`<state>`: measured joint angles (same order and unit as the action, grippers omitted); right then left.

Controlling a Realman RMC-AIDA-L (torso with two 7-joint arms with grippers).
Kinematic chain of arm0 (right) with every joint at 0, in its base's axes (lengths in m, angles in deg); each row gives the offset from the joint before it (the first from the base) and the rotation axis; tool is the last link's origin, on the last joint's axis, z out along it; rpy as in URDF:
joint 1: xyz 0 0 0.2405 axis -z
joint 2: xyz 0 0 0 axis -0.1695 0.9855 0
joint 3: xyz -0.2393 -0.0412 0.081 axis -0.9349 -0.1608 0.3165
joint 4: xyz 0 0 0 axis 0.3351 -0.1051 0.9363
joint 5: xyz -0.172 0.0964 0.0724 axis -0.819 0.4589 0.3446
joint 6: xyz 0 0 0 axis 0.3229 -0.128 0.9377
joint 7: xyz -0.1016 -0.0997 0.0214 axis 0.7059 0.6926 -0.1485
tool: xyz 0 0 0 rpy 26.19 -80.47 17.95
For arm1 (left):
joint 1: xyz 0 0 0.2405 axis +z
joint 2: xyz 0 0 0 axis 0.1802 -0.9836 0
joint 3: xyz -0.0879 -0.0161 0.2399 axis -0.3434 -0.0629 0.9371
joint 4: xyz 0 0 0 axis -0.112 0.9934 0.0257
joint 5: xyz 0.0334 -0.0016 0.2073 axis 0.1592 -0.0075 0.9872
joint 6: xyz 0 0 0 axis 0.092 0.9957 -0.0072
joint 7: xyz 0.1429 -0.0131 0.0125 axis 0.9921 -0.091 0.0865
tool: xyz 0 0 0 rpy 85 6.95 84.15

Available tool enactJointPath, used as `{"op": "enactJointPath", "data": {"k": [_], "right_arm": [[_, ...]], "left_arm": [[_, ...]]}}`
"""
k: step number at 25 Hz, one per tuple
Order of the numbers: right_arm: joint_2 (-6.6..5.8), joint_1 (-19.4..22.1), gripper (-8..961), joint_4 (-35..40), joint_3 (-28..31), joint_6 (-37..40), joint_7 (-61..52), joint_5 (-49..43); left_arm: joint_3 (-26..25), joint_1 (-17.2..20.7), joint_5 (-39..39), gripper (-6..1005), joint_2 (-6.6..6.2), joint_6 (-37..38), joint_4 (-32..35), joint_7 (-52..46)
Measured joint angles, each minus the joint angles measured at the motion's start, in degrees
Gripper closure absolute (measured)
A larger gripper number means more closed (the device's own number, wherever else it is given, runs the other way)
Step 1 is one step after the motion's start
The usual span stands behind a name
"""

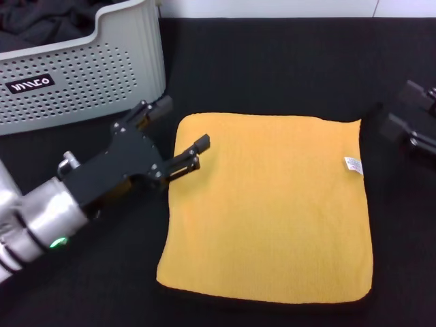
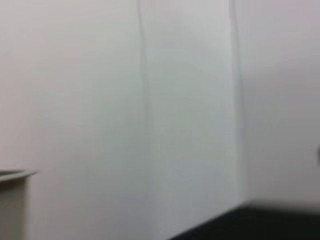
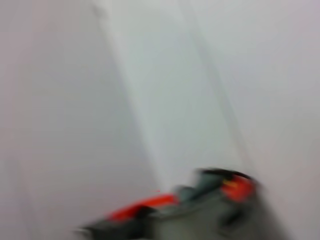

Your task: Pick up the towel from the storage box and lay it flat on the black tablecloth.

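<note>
Head view: I see the towel (image 1: 269, 204) flat, yellow side up, on the black tablecloth (image 1: 286, 61), beside the storage box (image 1: 82, 75). My left pincer (image 1: 182, 144), parted and empty, hovers over the towel's box-side edge. The right pincer (image 1: 412, 122) sits beyond the opposite edge; I cannot tell its state. Left wrist view: mostly a white wall (image 2: 150, 100). Right wrist view: a blurred red-and-grey object (image 3: 190, 210).

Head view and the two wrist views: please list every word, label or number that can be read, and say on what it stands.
"miico" or similar, white letters, not fully clear: on the small black label on the wall of the storage box.
Small white tag on the towel: its print is too small to read.
Left wrist view and right wrist view: no text visible.
</note>
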<state>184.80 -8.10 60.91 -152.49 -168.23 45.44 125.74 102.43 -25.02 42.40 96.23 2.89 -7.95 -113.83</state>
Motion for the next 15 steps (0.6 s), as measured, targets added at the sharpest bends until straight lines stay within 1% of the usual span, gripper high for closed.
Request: {"op": "enactJointPath", "data": {"k": [1,2,3,5,6,8,10,13,15], "right_arm": [[-0.21,-0.02,154,0.49,-0.05,-1.85,0.02,-0.43],[-0.56,-0.04,142,1.82,-0.26,-4.22,-0.13,-1.03],[-0.68,0.03,130,3.18,-0.56,-5.0,-0.37,-1.54],[-0.86,0.76,105,7.69,-1.35,-5.86,-1.32,-3.85],[-0.88,1.51,93,10.76,-1.63,-6.0,-2.16,-5.52],[-0.84,3.37,81,17.31,-1.9,-6.08,-4.01,-8.45],[-0.62,4.79,82,22.08,-2.06,-6.11,-5.58,-10.02],[-0.68,6.75,83,29.73,-3.1,-6.16,-7.73,-12.64],[-0.93,7.29,84,33.31,-3.79,-6.47,-8.59,-14.16]], "left_arm": [[-0.13,-0.05,1.1,181,-0.59,2.97,-0.29,-3.94],[-0.22,-0.29,2.13,164,-1.45,6.4,-0.58,-8.68],[-0.22,-0.43,3.42,148,-2.15,8.75,-0.62,-11.94],[-0.23,-0.79,5.96,114,-3.42,13.37,-0.51,-16.79],[-0.2,-1.1,6.82,114,-3.89,15.68,-0.45,-18.04],[-0.19,-1.78,7.95,115,-4.56,19.42,-0.37,-19.97],[-0.21,-2.54,9.14,115,-5.13,22.44,-0.35,-21.84],[-0.26,-3.4,10.72,116,-5.56,24.21,-0.33,-23.86],[-0.53,-3.56,11.24,117,-5.54,25.01,-0.32,-23.43]]}}
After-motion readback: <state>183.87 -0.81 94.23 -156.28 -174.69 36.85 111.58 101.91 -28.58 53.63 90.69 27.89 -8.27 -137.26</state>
